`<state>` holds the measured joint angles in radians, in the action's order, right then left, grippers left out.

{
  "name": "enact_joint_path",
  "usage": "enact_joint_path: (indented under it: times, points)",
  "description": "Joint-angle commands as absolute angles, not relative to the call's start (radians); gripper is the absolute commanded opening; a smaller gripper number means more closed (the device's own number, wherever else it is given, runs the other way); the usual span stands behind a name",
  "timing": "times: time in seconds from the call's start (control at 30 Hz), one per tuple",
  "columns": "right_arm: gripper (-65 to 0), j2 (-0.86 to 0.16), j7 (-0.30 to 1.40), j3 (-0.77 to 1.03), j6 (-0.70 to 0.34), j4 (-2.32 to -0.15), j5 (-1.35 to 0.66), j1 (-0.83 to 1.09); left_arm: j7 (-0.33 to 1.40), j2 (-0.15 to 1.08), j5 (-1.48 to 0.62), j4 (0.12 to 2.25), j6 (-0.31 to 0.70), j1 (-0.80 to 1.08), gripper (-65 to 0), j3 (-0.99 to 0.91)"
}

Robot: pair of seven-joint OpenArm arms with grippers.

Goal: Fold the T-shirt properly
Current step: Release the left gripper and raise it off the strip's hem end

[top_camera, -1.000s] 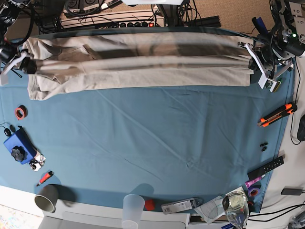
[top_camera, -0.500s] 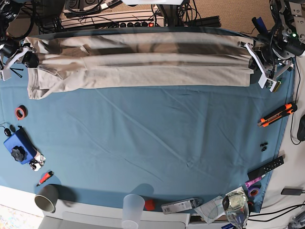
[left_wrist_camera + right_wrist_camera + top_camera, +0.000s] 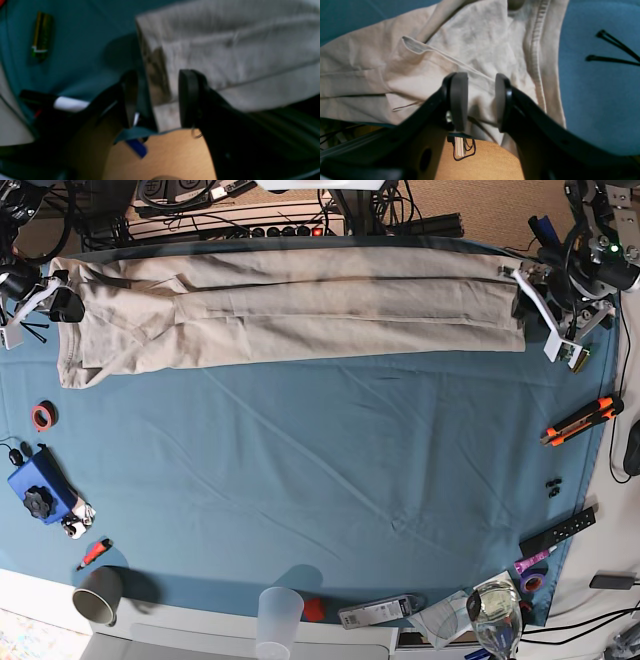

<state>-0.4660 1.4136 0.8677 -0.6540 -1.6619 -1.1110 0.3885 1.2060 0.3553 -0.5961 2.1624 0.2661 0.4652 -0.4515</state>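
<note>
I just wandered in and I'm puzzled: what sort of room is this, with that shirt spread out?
Probably a robotics lab workbench rather than a laundry: a blue tablecloth holds the T-shirt, cables and a power strip run behind, and tools such as an orange utility knife lie about.

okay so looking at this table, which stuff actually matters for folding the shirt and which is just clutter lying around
For the job:
T-shirt, folded into a long band
left gripper, open at one end
right gripper, open at the other end

Just lying about:
orange utility knife
paper cup
black remote
red tape roll
</note>
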Motion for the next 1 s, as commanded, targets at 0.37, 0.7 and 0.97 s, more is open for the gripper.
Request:
enact_joint_path:
  times: [0.37, 0.7, 0.97]
  points:
    - [-46.0, -0.493, 1.396, 0.879, -0.654, -1.676, -1.137, 0.387, 1.205, 0.274, -0.601, 1.906, 0.237, 0.377, -35.9, -0.458]
    - [-46.0, -0.493, 1.396, 0.879, -0.654, -1.676, -1.136, 0.387, 1.294, 0.274, -0.736, 1.860, 0.290, 0.382, -36.0, -0.458]
    - [-46.0, -0.493, 1.396, 0.879, -0.654, -1.676, -1.137, 0.385, 1.300, 0.274, -0.838, 1.862, 0.352, 0.384, -48.4, -0.458]
